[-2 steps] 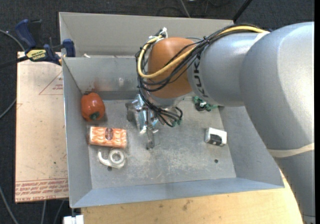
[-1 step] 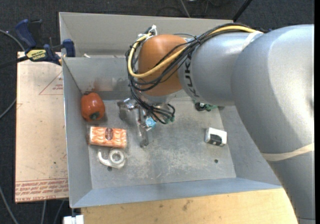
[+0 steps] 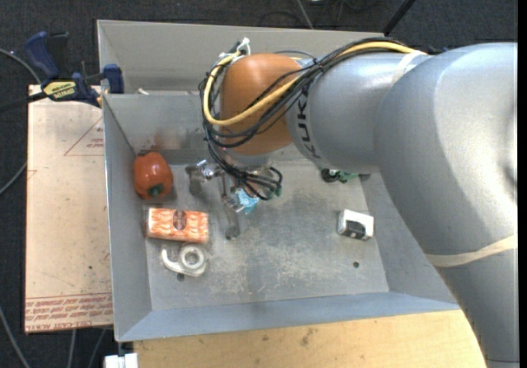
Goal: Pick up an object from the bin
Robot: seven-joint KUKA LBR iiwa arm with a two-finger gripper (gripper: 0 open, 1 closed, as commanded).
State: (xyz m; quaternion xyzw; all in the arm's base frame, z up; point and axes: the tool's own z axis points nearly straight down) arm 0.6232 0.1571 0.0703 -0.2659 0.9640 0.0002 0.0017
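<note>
Grey arm's (image 3: 428, 136) end effector (image 3: 216, 200), spread and empty, hovers beside the orange packet (image 3: 177, 225) near the bin's (image 3: 125, 235) left wall; seemingly the approach step, next centre and descend

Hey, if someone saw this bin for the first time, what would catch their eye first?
The big grey arm with its orange cover reaching in from the right looms over the bin's back. Along the left wall lie a red tomato-like toy, an orange patterned packet and a white ring-shaped piece; a small white block sits alone at right.
</note>
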